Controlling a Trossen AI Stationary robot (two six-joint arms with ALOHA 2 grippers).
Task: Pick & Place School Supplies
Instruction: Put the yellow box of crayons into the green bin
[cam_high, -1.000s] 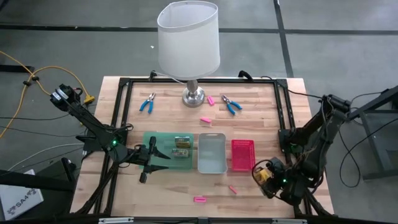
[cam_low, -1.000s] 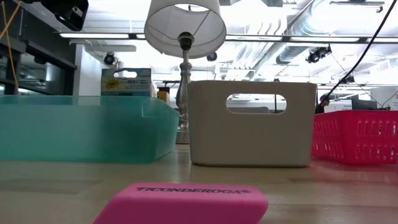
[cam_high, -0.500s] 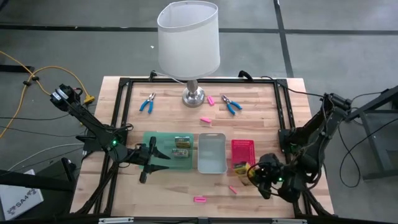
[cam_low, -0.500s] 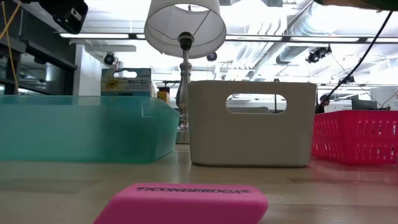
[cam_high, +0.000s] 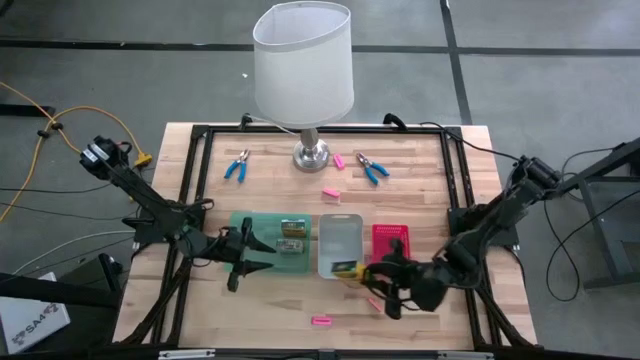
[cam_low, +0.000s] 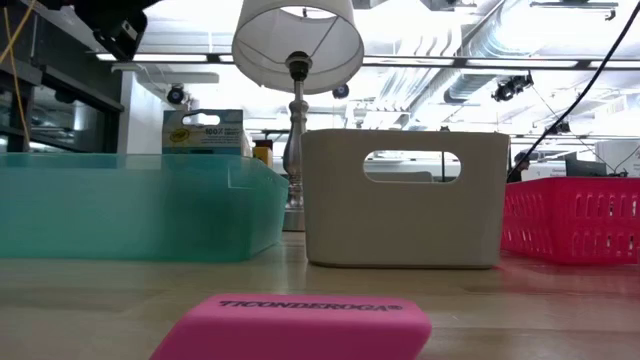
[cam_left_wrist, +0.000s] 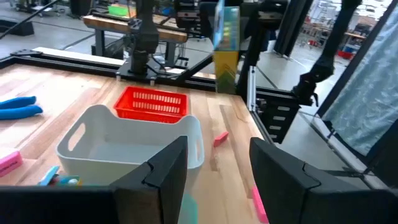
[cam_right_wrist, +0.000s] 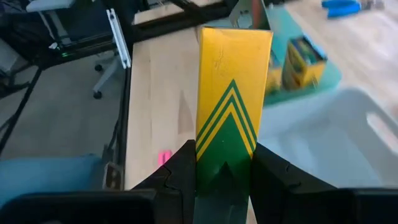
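The right hand (cam_high: 365, 275), clamped on a yellow-green crayon pack (cam_right_wrist: 231, 115) near the grey tray (cam_high: 340, 245) at its 5 o'clock corner, could drop it short onto the worktop (cam_high: 270, 310), while the left hand (cam_high: 262, 252) waits open over the green tray (cam_high: 240, 225).

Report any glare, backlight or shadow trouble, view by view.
High view: even light, no glare on the table. Low view: bright ceiling lights backlight the lamp. Right wrist view: the crayon pack in the right gripper blocks the middle, evenly lit.
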